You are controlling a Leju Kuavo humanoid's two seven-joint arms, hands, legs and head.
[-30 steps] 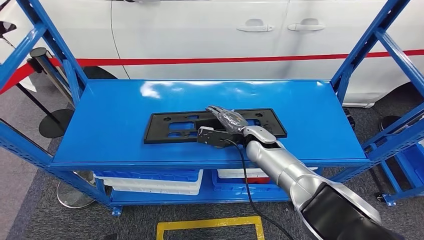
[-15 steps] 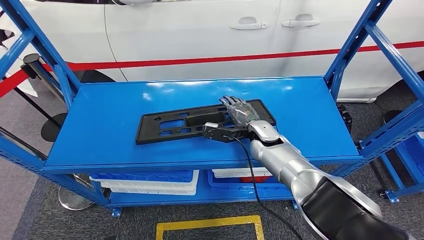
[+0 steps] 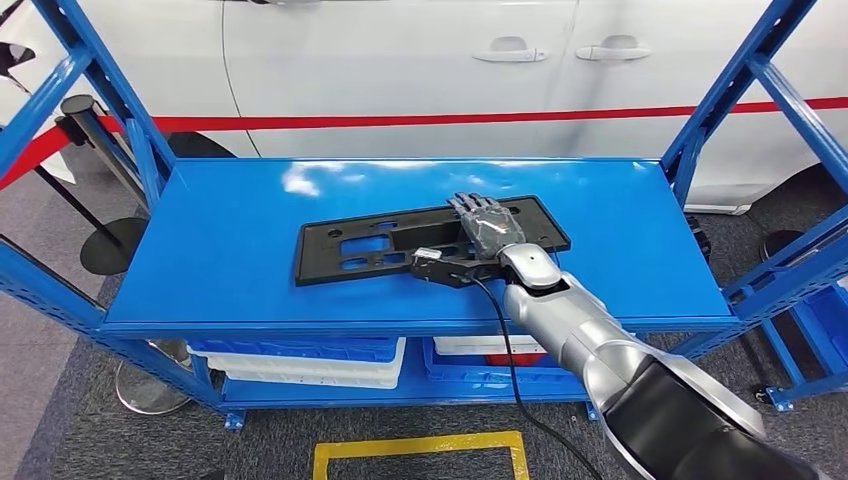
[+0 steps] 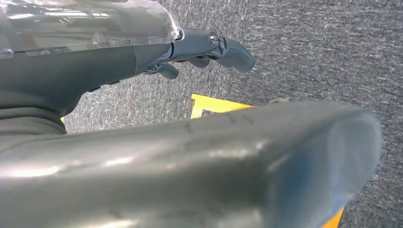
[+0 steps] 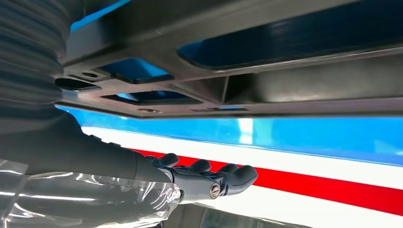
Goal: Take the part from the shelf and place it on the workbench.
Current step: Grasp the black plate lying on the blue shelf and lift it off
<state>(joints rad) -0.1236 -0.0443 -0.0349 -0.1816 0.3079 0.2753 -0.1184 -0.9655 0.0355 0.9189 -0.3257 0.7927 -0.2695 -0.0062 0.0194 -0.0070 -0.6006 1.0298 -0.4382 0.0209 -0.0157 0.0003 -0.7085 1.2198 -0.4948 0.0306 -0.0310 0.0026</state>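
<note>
Since half a second ago our right hand (image 3: 487, 222) has stayed spread over the part (image 3: 432, 246), while our whole view has swung a little, so the shelf sits slightly differently in frame; against a second ago, the hand has reached further over the part toward the car.

The white car (image 3: 400, 60) fills the top of the head view, a red stripe (image 3: 400, 121) running along its doors. Below it, the blue shelf (image 3: 220, 250) spans the middle of the frame, with blue uprights at both sides. The black part lies flat on the shelf top at centre frame, slightly askew. Our right arm (image 3: 590, 340) comes in from the lower right.

The right hand lies on the right end of the part, fingers (image 3: 470, 205) stretched out flat and apart; the wrist camera with its cable sits at the part's near edge. It does not grip the part yet. In the right wrist view the part (image 5: 228, 71) sits close above the outstretched fingers (image 5: 228, 175).

Our left hand (image 4: 209, 47) hangs over grey floor (image 4: 323, 57), fingers loosely curled, holding nothing.
</note>
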